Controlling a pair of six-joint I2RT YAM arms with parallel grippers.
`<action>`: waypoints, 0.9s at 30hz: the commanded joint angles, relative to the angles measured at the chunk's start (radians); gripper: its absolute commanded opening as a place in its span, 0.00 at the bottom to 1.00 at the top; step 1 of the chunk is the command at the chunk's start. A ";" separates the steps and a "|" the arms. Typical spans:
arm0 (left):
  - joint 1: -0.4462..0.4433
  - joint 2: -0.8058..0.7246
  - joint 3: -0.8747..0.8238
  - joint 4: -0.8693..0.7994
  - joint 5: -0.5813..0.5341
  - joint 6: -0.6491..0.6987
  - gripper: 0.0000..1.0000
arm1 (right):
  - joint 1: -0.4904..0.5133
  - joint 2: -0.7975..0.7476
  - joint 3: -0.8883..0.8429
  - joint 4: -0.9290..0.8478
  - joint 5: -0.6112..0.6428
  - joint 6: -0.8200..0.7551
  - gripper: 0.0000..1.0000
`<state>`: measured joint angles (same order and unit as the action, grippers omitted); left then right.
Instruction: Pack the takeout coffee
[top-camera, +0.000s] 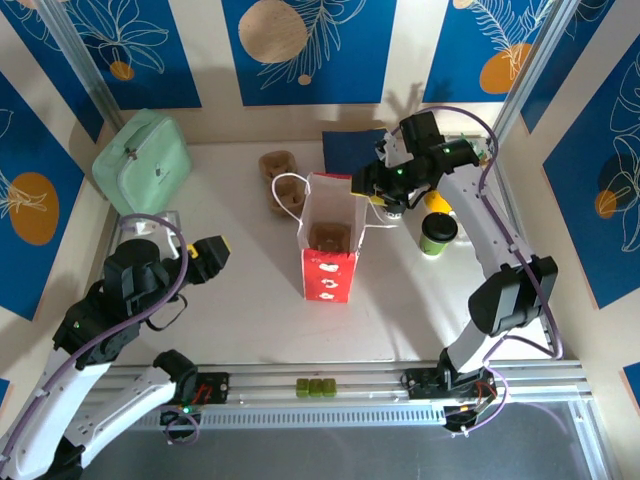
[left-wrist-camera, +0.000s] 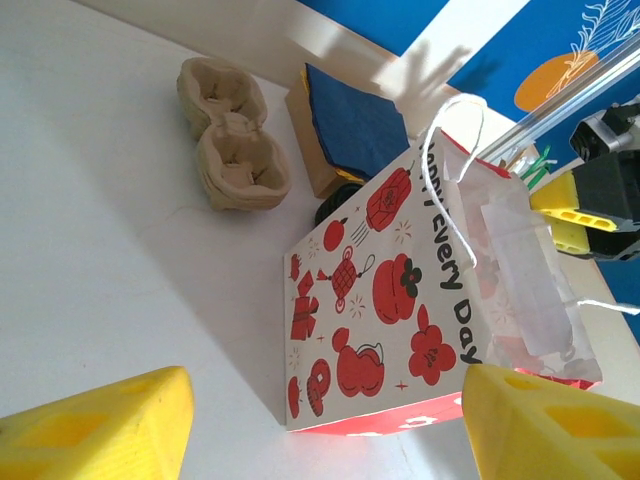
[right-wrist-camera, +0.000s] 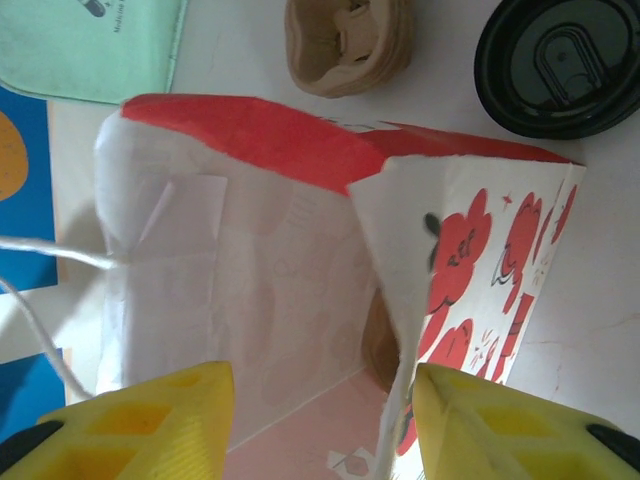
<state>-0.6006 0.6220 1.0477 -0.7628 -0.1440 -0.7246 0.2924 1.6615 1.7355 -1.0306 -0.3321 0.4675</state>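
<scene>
Take the red paper bag (top-camera: 328, 268), standing open-mouthed mid-worktop (top-camera: 240, 320), as the marker. Far off to its left and behind it sits one mint-green case (top-camera: 143, 162). Also to its left, but toward the arms' bases, the left pincer (top-camera: 210, 253) hangs well apart from the bag, its yellow fingers spread wide with nothing between them. Just behind the bag's left corner lies one pulp cup carrier (top-camera: 277, 166), and a second brown one seems to lie in the bottom of the bag (I can't swear to it through the opening). Behind the bag is one box topped in dark blue (top-camera: 350, 150), and one loose black lid (right-wrist-camera: 560, 65) lies flat just beyond the bag's rim.

The right pincer (top-camera: 388, 203) hovers over the bag's right rear corner, jaws about half apart. The bag's wall stands in the gap, but nothing is pinched, so it holds nothing.

Right of the bag, and right of that pincer and a little closer to the bases, stands the takeout coffee (top-camera: 437, 233). It is one green cup with a black lid, upright, long axis straight up, not touching the bag. I'd judge everything turns on that: the right arm is much the nearer, while the left would have to cross the bag. The cup must then travel leftward and down through the bag's mouth.
</scene>
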 joint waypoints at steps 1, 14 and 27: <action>-0.002 -0.015 -0.007 -0.016 -0.021 0.005 0.71 | 0.003 0.043 0.048 -0.034 0.009 -0.001 0.52; -0.002 -0.035 -0.008 -0.032 -0.027 0.002 0.71 | 0.058 0.131 0.105 -0.007 -0.010 -0.044 0.55; -0.002 -0.047 -0.011 -0.037 -0.028 -0.005 0.71 | 0.079 0.153 0.132 0.047 -0.062 -0.058 0.55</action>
<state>-0.6006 0.5838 1.0447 -0.7944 -0.1589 -0.7277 0.3664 1.7950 1.8393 -0.9962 -0.3531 0.4255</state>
